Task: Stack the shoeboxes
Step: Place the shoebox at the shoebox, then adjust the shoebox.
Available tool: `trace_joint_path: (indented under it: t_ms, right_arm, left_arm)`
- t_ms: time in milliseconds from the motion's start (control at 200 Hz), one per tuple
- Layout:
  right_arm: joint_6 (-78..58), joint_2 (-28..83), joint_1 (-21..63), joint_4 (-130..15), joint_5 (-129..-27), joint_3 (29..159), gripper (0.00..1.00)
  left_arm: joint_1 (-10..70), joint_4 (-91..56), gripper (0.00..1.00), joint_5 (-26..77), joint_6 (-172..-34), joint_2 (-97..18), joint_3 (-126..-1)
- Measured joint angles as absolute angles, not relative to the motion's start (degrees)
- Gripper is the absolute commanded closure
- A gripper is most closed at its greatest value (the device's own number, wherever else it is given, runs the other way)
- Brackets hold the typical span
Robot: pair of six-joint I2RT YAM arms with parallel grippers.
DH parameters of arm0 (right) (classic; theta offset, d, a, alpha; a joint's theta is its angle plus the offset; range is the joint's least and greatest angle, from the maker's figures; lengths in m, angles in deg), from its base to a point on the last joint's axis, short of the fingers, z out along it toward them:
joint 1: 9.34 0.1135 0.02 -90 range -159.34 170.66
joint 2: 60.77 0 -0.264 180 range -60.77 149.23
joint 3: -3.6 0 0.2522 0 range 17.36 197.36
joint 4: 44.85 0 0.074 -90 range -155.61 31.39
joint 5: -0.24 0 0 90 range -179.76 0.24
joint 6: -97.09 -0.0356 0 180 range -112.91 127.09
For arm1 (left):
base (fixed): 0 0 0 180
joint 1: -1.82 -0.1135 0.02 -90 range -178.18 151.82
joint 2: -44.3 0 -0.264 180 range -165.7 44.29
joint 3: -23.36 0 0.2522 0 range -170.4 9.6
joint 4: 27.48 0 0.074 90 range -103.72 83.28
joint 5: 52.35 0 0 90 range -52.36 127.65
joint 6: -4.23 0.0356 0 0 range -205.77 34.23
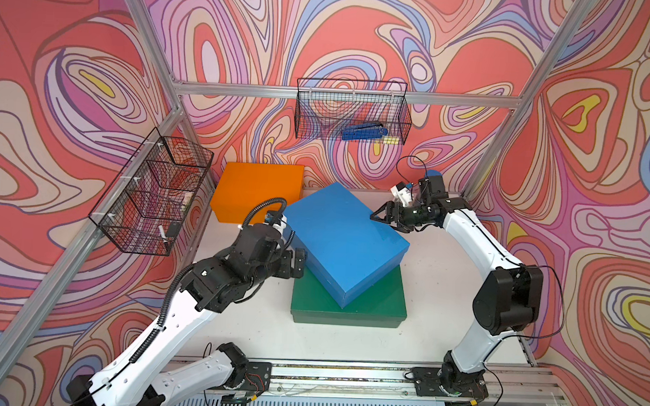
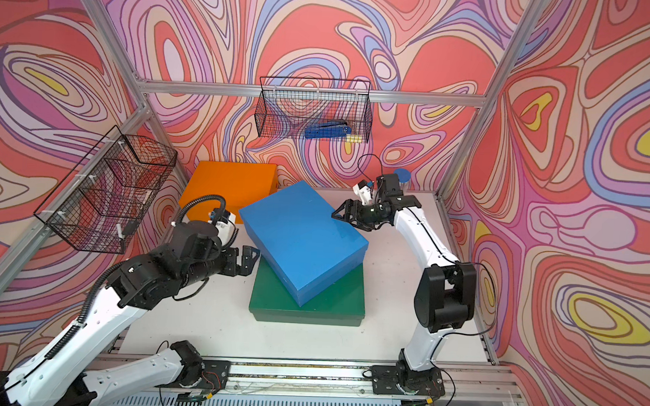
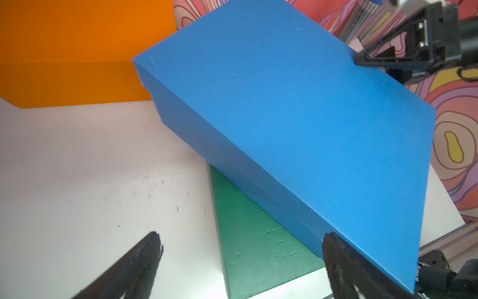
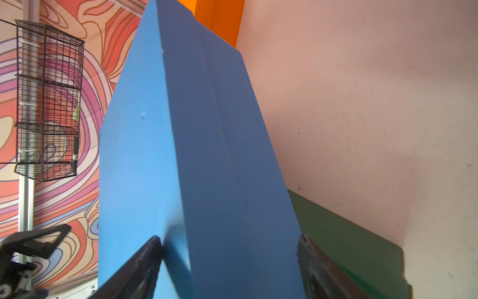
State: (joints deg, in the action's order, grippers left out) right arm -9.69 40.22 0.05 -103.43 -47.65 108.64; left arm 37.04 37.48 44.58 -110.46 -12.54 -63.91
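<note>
The blue shoebox point(image 1: 344, 238) lies askew on top of the dark green shoebox point(image 1: 368, 307), overhanging it toward the back. The orange shoebox point(image 1: 256, 189) stands alone on the table at the back left. My left gripper point(image 1: 299, 265) is open beside the blue box's left side; in the left wrist view one fingertip point(image 3: 333, 248) sits at the blue box's point(image 3: 297, 116) lower edge above the green lid point(image 3: 258, 246). My right gripper point(image 1: 384, 223) is open, its jaws spread astride the blue box's right long edge point(image 4: 181, 155), one finger over the lid, one beside the wall.
A black wire basket point(image 1: 154, 192) hangs on the left wall. Another wire basket point(image 1: 352, 111) on the back wall holds a blue tool point(image 1: 364, 132). A blue-lidded jar point(image 1: 434, 174) stands behind the right arm. The arms' rail point(image 1: 346, 378) runs along the front edge.
</note>
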Motion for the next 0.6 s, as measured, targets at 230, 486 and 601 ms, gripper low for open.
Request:
trace_joint_path:
  t_ms: [230, 486, 601]
  right_arm:
    - [-8.77, 38.97, -0.04, -106.21, -51.63, 109.47, 0.14]
    - [-7.92, 39.0, -0.06, -110.4, -55.59, 114.22, 0.11]
    - [-7.68, 38.86, -0.06, -111.95, -57.31, 115.79, 0.09]
  left_arm:
    - [22.98, 37.83, 0.0, 33.04, -103.73, -22.2, -73.29]
    - [13.67, 36.85, 0.0, 19.86, -98.81, -35.69, -82.14]
    - [11.47, 36.22, 0.0, 15.84, -97.08, -40.81, -85.7]
